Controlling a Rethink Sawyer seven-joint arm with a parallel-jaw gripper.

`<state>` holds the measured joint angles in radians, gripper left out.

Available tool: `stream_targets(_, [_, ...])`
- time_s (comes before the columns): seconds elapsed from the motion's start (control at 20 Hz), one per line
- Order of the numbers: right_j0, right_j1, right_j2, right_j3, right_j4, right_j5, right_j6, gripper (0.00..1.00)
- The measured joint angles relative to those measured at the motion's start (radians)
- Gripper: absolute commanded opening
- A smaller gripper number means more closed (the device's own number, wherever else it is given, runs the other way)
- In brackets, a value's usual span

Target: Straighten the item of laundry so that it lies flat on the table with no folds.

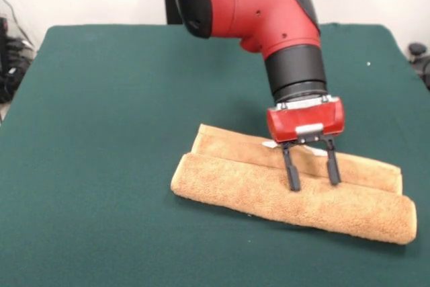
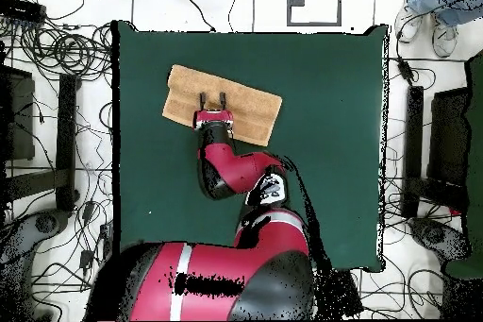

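Orange-tan terry-cloth towel (image 1: 295, 189) sits folded into a long strip on the dark green felt table (image 1: 121, 119), near-right in front view. Red-and-black gripper (image 1: 313, 181) spread open, tips on it. White tag (image 1: 270, 144) unreadable. Overhead: towel (image 2: 247, 110) upper-left of centre, gripper (image 2: 213, 101) over it.

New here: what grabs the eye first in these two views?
The red and black arm comes down from the table's far side, its open gripper poised over the towel along the fold line. The orange-tan towel lies folded into a long strip on the green table. Overhead, cables sprawl over the floor around the table.
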<state>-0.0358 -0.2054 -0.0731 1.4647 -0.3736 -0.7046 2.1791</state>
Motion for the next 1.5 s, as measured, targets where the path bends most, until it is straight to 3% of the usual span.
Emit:
stream_targets(0.45, [0.01, -0.023, 0.041, -0.005, -0.007, 0.018, 0.0, 1.0])
stream_targets(1.05, [-0.136, -0.043, 0.249, -0.013, -0.143, 0.23, 0.0, 1.0])
stream_targets(1.2, [-0.182, -0.052, 0.307, -0.011, -0.161, 0.281, 0.0, 1.0])
stream_targets(1.5, [-0.194, -0.066, 0.335, -0.01, -0.149, 0.356, 0.0, 1.0])
